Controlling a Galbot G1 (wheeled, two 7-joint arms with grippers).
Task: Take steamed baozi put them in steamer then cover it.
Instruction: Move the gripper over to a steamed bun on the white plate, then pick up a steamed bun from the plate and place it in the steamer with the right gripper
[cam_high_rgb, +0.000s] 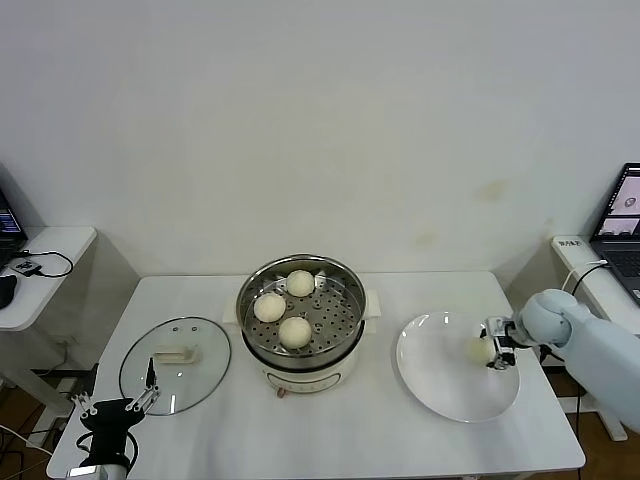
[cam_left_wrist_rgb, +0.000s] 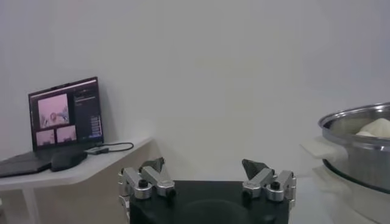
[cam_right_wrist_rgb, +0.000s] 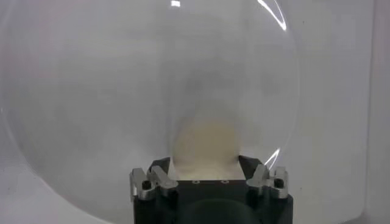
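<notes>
Across the middle of the head view stood the white table (cam_high_rgb: 200, 300), with the steamer (cam_high_rgb: 301, 322) at its centre and three steamed baozi (cam_high_rgb: 294, 331) lying apart from one another on the perforated tray. At lower left lay the cover (cam_high_rgb: 175, 378), flat on the table just beside the steamer, its cream handle up. At lower right sat a white plate (cam_high_rgb: 440, 385), and on its right-hand part rested the fourth bun (cam_high_rgb: 479, 350). The right gripper (cam_high_rgb: 491, 349) reached in from the right edge, its fingers set on either side of that bun. The left gripper (cam_high_rgb: 112, 408) hung at the bottom left corner, near the front rim of the cover, touching nothing.

From the left wrist view, the left gripper (cam_left_wrist_rgb: 207, 176) showed at bottom centre with its fingers spread wide and nothing between them; the steamer's rim (cam_left_wrist_rgb: 359, 122) filled the right edge, and a laptop (cam_left_wrist_rgb: 64, 119) stood at left.

From the right wrist view, the right gripper (cam_right_wrist_rgb: 207, 173) sat at bottom centre, fingers still open on either side of the bun (cam_right_wrist_rgb: 206, 143), which lay on the plate (cam_right_wrist_rgb: 91, 91).
</notes>
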